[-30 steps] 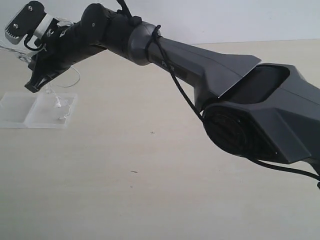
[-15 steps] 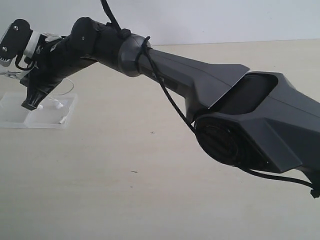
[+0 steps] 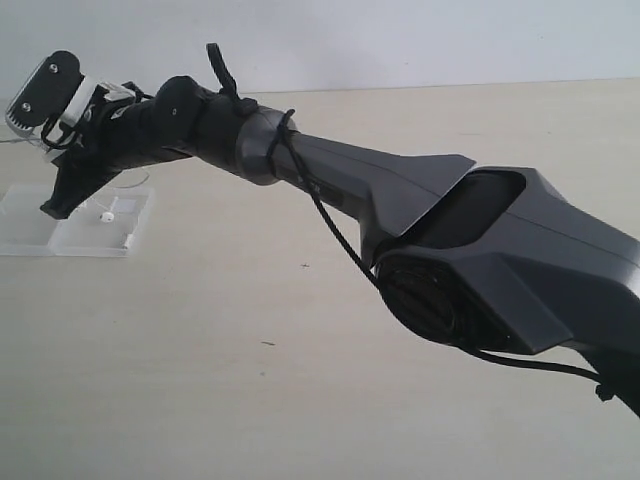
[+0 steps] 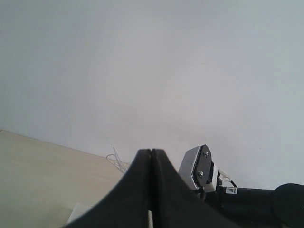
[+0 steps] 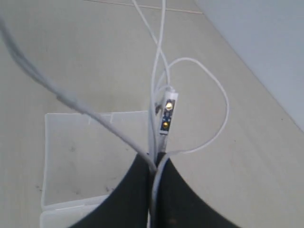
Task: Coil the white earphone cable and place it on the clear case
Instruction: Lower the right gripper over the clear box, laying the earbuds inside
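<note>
we list: the clear case (image 3: 30,225), flat on the pale table (image 3: 300,380), two halves side by side, its left edge cut off by the exterior view's frame. over the case's joined middle, the right gripper (image 3: 55,207), jaws clenched on the white earphone cable (image 5: 209,90). its strands run up between the fingers, one loop bows out past the case's edge over the table, and the inline piece (image 5: 167,114) hangs by the case's rim. one earbud (image 3: 105,215) shows over the case's right half; we cannot tell whether it touches. the right arm (image 3: 400,200) stretches over the table to the right of the case. open tabletop spreads from the case's near edge. the left gripper (image 4: 150,152), jaws pressed together on nothing, points at the wall (image 4: 142,71).
</note>
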### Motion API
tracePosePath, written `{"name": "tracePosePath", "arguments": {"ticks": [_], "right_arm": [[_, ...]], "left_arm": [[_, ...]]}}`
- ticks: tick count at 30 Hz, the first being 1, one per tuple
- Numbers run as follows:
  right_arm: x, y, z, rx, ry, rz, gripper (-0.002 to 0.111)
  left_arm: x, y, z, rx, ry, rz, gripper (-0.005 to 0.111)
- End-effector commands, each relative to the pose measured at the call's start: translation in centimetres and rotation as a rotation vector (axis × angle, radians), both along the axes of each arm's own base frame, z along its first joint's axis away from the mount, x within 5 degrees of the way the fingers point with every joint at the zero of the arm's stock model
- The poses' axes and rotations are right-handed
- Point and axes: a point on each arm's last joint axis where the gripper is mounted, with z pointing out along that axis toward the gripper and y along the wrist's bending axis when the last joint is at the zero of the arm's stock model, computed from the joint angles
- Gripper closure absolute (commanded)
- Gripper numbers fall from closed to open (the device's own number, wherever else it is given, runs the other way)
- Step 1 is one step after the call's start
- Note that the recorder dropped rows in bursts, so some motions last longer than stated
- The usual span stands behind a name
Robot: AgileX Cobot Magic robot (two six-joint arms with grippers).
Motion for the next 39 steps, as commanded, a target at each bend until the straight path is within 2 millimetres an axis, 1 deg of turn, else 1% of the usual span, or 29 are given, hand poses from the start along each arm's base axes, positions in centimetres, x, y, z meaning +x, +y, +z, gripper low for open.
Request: {"name": "tracePosePath", "arguments": {"ticks": [1, 8, 13, 23, 25, 29, 31, 36, 39], "right_arm": [[0.2, 0.1, -0.4, 0.012, -0.019, -0.016, 0.108], [0.1, 0.1, -2.1, -0.001, 0.015, -0.016, 0.108], [-0.3, 0.1, -2.4, -0.027, 0.042, 0.025, 0.108], [-0.3, 0.1, -2.4, -0.031, 0.042, 0.031, 0.108], [-0.3, 0.1, -2.4, -0.031, 0.042, 0.031, 0.105], [-0.3, 0.1, -2.4, -0.031, 0.042, 0.031, 0.093], [-0.3, 0.1, -2.4, -0.03, 0.04, 0.029, 0.088], [-0.3, 0.1, -2.4, -0.036, 0.029, 0.028, 0.082], [-0.2, 0.1, -2.4, -0.04, 0.025, 0.029, 0.075]], "left_arm": [[0.0, 0.0, 0.0, 0.005, -0.001, 0.004, 0.107], [0.0, 0.0, 0.0, 0.005, -0.001, 0.004, 0.107], [0.0, 0.0, 0.0, 0.005, -0.001, 0.004, 0.107], [0.0, 0.0, 0.0, 0.005, -0.001, 0.004, 0.107], [0.0, 0.0, 0.0, 0.005, -0.001, 0.004, 0.107], [0.0, 0.0, 0.0, 0.005, -0.001, 0.004, 0.107], [0.0, 0.0, 0.0, 0.005, -0.001, 0.004, 0.107], [0.0, 0.0, 0.0, 0.005, -0.001, 0.004, 0.107], [0.0, 0.0, 0.0, 0.005, -0.001, 0.004, 0.107]]}}
